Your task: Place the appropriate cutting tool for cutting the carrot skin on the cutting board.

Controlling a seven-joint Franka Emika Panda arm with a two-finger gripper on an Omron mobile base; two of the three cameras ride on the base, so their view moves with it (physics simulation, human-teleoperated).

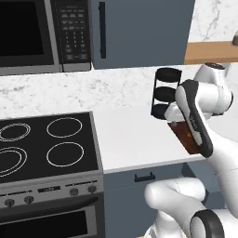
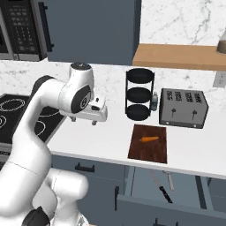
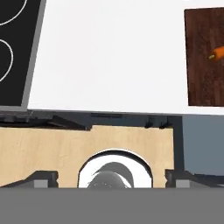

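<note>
Right base view: carrot (image 2: pixel 148 139) lies on cutting board (image 2: pixel 148 144); pincer (image 2: pixel 84 120) state unclear, no legible writing.

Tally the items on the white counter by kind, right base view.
Cutting board: 1
Carrot: 1
Toaster: 1
Black tiered rack: 1
Small shaker behind the rack: 1
Total: 5

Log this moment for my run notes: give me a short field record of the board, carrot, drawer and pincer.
cutting board: flat on the white counter, in front of the toaster
carrot: lying on the board
drawer: open below the board, utensils inside, kinds unclear
pincer: above the counter, left of the board, holding nothing; open or shut unclear
rack: black, three tiers, behind the board
</note>
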